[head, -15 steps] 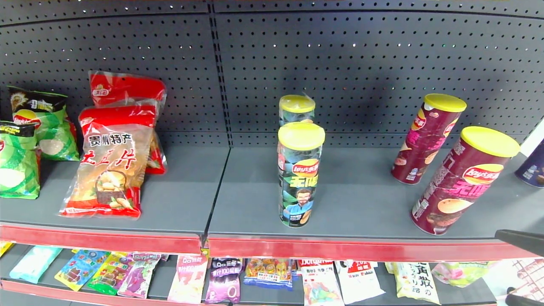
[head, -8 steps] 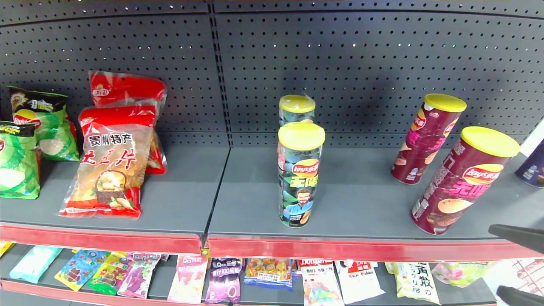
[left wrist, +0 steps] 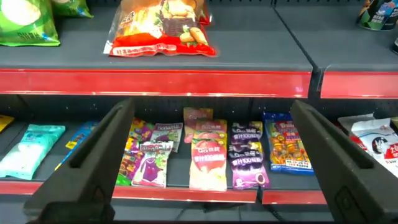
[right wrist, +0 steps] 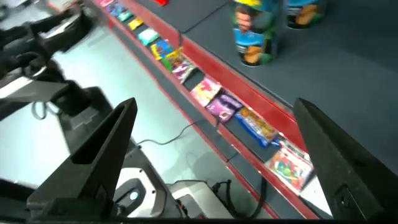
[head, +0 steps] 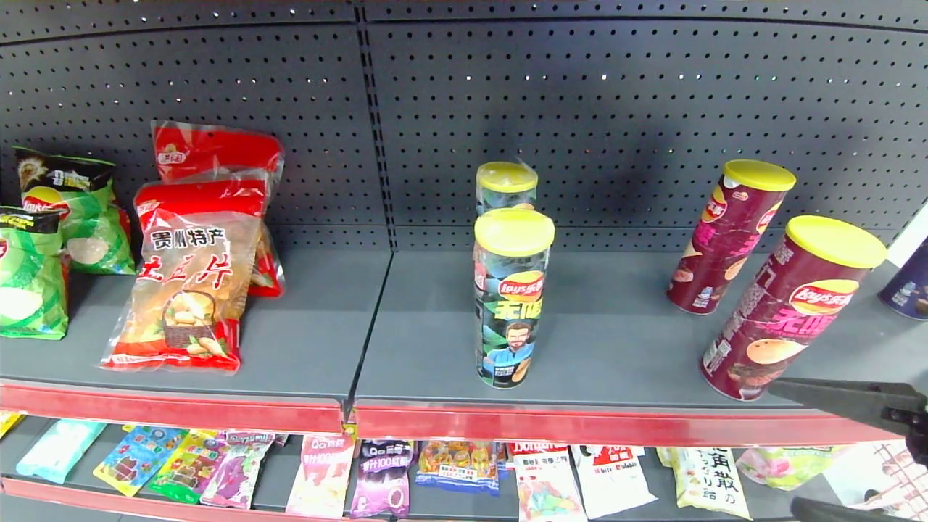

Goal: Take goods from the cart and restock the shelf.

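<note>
On the upper grey shelf [head: 609, 341] two dark green chip cans [head: 512, 297] with yellow lids stand one behind the other at the middle. Two maroon cans [head: 790, 308] stand to the right. My right gripper [head: 783, 446] is at the lower right, in front of the red shelf edge and below the nearer maroon can, open and empty. The right wrist view shows its fingers [right wrist: 102, 155] spread wide, with the green cans [right wrist: 255, 34] beyond. My left gripper [left wrist: 212, 107] is open and empty, facing the lower shelf's candy packets [left wrist: 208, 158].
Red potato-slice bags [head: 188, 279] and green chip bags [head: 32, 272] fill the upper shelf's left part. A blue can [head: 910, 286] stands at the far right. Flat snack packets [head: 457, 464] line the lower shelf. A black cable [right wrist: 180, 134] lies on the floor.
My right gripper has moved left, farther into the head view, its upper finger now reaching under the nearer maroon can. The goods on the shelf have not moved.
</note>
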`<state>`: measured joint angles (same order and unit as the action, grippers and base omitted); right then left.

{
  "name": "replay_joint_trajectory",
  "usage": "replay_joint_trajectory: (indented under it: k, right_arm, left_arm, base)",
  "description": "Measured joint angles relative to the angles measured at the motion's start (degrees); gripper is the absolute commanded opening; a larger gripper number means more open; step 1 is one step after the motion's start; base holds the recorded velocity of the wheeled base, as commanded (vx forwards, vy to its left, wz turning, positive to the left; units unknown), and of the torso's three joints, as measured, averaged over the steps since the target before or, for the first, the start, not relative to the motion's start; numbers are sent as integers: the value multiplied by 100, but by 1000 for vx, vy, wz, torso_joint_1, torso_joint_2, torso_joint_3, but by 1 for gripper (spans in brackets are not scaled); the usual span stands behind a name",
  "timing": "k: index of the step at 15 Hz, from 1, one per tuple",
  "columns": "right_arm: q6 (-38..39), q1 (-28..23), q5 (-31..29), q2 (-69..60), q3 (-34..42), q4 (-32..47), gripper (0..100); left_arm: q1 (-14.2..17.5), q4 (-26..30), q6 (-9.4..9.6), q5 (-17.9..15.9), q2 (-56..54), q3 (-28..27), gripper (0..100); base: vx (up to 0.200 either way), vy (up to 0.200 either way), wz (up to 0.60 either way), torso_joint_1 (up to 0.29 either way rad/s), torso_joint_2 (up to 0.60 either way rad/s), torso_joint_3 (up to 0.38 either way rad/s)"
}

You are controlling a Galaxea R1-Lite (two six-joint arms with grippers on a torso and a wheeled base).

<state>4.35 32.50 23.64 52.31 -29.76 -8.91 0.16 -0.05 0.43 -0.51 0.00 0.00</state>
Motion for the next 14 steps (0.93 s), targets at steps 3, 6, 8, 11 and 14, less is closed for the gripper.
replay_joint_trajectory:
  k: [3,6,8,11,14]
  right_arm:
    - [18,388,0,783,90,-1112,100]
    - [-12,550,-2,1596,187,-1914,100]
    - [-30,622,-32,1947,291,-1974,100]
    - [-30,539,-295,2464,361,-2002,100]
    - [-20,429,-719,2970,148,-2013,100]
  left_arm:
    - [0,-2,0,0,-2,0,100]
    - [0,-2,0,2,-2,0,100]
    - [0,-2,0,0,-2,0,100]
    - [0,-2,1,0,-2,0,100]
    - [0,-2,1,5,-2,0,100]
  base:
    - [0,0,0,0,0,0]
    - [0,0,0,0,0,0]
    - [0,0,0,0,0,0]
    - [0,0,0,0,0,0]
    - [0,0,0,0,0,0]
